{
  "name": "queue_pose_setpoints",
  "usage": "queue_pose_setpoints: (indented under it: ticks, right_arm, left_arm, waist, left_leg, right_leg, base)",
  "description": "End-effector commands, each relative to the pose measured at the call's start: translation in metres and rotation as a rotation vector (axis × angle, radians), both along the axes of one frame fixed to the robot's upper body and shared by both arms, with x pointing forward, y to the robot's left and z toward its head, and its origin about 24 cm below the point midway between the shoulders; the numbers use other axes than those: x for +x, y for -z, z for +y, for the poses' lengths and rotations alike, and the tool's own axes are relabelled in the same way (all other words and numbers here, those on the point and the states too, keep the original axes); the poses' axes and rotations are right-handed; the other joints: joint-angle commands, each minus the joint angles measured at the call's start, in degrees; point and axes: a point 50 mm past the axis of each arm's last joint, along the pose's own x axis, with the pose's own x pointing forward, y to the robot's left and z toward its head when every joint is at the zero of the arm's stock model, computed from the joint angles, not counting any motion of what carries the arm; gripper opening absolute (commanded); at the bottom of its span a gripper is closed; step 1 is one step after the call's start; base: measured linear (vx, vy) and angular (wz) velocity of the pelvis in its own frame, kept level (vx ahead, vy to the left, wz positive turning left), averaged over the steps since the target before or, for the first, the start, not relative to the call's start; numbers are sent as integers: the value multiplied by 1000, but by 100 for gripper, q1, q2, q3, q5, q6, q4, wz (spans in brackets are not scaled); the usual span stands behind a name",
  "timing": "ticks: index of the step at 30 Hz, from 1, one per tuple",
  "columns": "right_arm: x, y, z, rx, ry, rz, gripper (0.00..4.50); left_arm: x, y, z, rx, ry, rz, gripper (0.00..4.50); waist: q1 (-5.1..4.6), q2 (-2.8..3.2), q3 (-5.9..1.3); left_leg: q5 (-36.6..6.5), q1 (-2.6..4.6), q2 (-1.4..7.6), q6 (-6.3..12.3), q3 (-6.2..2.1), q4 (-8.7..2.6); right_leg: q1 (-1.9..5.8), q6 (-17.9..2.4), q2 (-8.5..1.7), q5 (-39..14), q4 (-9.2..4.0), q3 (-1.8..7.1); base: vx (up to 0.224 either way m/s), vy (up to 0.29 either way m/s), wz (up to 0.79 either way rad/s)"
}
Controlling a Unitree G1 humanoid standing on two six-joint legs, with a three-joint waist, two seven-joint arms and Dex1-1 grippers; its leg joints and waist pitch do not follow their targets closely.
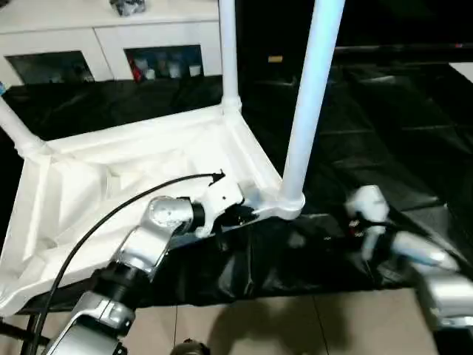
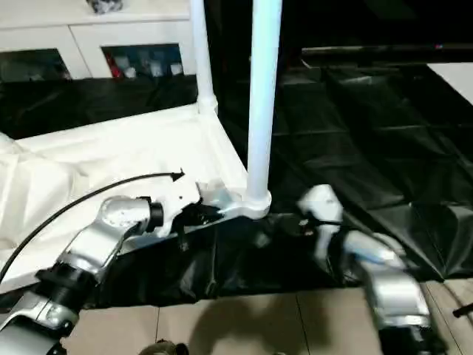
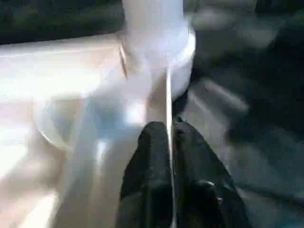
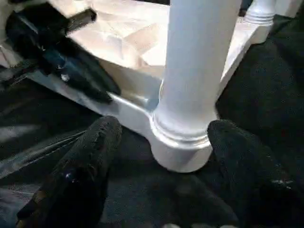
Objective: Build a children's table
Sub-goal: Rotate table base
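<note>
Lying upside down on black sheet [image 1: 384,133], tabletop [image 1: 133,170] has 3 legs seated as far as visible. L claw [image 3: 169,142] pinches its rim by near leg [image 1: 307,103]; R claw [image 4: 164,156] open around that leg's base. Fourth socket hidden, prob. pending.

You're looking at a tabletop [image 1: 133,185] of smooth white plastic with a soft sheen, its thin rim pinched between the left gripper [image 3: 168,142]'s matt black rubbery fingers. Just ahead of the spread right gripper [image 4: 164,137], the leg [image 4: 199,61] is glossy white tube. Under both claws lies a wrinkled, shiny black sheet [image 1: 399,126]; the forearms [image 1: 159,229] are brushed silver metal.
</note>
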Motion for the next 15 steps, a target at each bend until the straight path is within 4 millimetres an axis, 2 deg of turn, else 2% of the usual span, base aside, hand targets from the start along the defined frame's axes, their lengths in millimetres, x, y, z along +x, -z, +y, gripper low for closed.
queue_pose_setpoints:
  ticks: [1,2,4,5,7,8,12,13,15]
  right_arm:
    - [-4,0,1,2,-24,7,338]
    - [-4,0,3,-1,-37,13,338]
    - [-3,1,7,0,-49,14,338]
    - [-1,1,14,12,-76,17,338]
    - [0,1,17,18,-89,18,338]
    - [0,1,22,30,-114,27,338]
    - [4,2,35,36,-170,36,338]
    - [5,2,36,36,-173,37,338]
    - [10,5,42,36,-189,41,338]
  left_arm:
    - [2,-21,7,-59,-17,-37,66]
    - [-1,-27,12,-72,-20,-34,88]
    - [-4,-30,19,-67,-28,-28,94]
    - [-8,-31,30,-40,-47,-28,111]
    - [-9,-31,34,-26,-58,-31,111]
    - [-12,-30,41,-16,-69,-14,133]
    - [-29,-28,59,0,-65,70,156]
    - [-31,-28,61,4,-59,83,167]
    - [-49,-26,70,28,-10,174,182]
  waist:
    - [40,-79,-399]
    - [38,-92,-385]
    - [29,-98,-373]
    - [24,-119,-366]
    - [1,-96,-358]
    - [-6,-85,-360]
    - [-8,-50,-352]
    - [-5,-38,-370]
    - [-4,-40,-370]
  left_leg:
    - [-707,58,236,688,-54,-267]
    - [-742,60,227,687,-45,-264]
    - [-789,56,218,670,-47,-275]
    - [-829,65,218,651,-42,-281]
    - [-917,68,212,596,-46,-288]
    - [-947,75,217,553,-47,-293]
    - [-1030,88,223,461,-49,-312]
    - [-979,95,228,438,-56,-310]
    - [-909,90,223,453,-57,-315]
  right_leg:
    - [310,-1537,-353,276,-388,277]
    - [305,-1537,-349,158,-396,276]
    - [304,-1465,-339,-106,-412,273]
    - [290,-1414,-335,-277,-431,274]
    - [279,-1343,-327,-498,-448,275]
    - [273,-1323,-324,-550,-441,282]
    - [244,-1332,-303,-522,-440,291]
    - [247,-1391,-311,-384,-409,288]
    - [248,-1423,-303,-318,-391,286]
  base:
    - [0,0,0]
    - [0,0,0]
    - [0,0,0]
    - [0,0,0]
    - [0,0,0]
    - [0,0,0]
    - [0,0,0]
    - [0,0,0]
    - [0,0,0]
